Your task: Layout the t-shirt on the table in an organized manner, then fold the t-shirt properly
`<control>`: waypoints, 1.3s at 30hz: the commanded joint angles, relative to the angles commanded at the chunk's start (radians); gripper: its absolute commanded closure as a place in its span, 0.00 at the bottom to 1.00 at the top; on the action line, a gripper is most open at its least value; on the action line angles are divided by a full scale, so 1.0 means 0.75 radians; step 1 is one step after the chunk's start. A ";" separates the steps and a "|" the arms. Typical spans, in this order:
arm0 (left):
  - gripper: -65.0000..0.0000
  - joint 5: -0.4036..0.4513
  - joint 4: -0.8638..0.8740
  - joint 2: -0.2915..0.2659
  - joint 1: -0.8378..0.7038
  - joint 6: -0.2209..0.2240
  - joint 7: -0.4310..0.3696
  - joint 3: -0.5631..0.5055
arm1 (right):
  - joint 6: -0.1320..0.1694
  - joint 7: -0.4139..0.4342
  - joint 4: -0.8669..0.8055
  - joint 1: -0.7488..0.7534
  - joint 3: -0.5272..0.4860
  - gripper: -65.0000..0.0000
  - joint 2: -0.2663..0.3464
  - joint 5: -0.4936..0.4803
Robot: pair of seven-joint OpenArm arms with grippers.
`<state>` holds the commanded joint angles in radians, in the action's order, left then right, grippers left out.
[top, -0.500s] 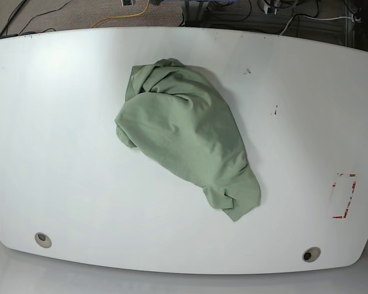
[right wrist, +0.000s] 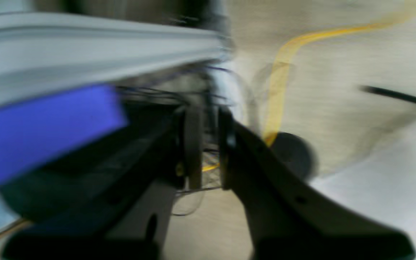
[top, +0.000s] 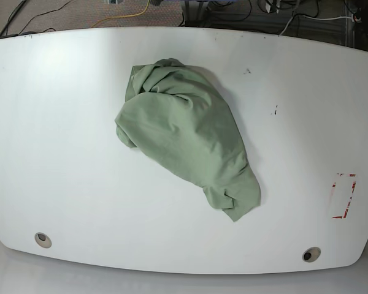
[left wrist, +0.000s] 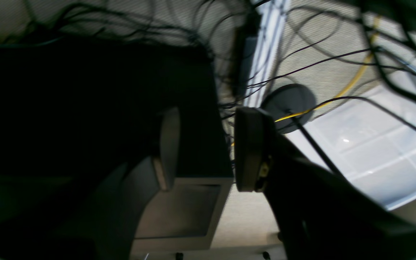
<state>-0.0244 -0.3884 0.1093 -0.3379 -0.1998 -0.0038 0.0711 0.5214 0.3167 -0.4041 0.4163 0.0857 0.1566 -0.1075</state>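
White bench, glossy, curved edges. T-shirt, sage green, crumpled in a heap near bench centre. Left end effector: fingers parted, empty, off the bench. Right end effector: blurred, narrow gap between fingers, nothing held.

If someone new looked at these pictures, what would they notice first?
The crumpled t-shirt heaped mid-table, running diagonally from far left toward near right. Next, the red tape mark by the right edge of the white table. Both arms only just show at the top edge of the base view; both wrist cameras face cables and floor.
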 joint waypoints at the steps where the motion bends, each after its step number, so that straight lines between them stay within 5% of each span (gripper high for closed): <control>1: 0.64 0.000 -0.009 0.000 -0.003 0.000 0.000 0.001 | 0.001 0.000 0.001 0.001 0.000 0.89 0.000 -0.001; 14: 0.65 -0.014 -0.159 -0.013 -0.033 0.021 -0.007 0.014 | 0.009 0.012 -0.015 0.004 -0.013 0.90 0.004 0.008; 15: 0.64 -0.005 0.001 -0.016 0.073 0.008 -0.012 -0.010 | -0.005 -0.018 0.004 -0.098 -0.023 0.88 -0.091 0.011; 17: 0.64 -0.005 0.014 -0.018 0.102 0.008 -0.014 -0.008 | -0.005 -0.018 0.016 -0.118 -0.021 0.88 -0.112 0.018; 39: 0.64 -0.005 0.003 -0.018 0.108 0.006 -0.031 -0.004 | -0.009 -0.012 0.006 -0.114 -0.015 0.88 -0.122 0.013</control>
<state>-0.0284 -0.3859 0.0959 -0.2570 -0.1956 -0.0269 0.0683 0.5148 0.3076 -0.3997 0.3307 0.0744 0.0652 -0.0974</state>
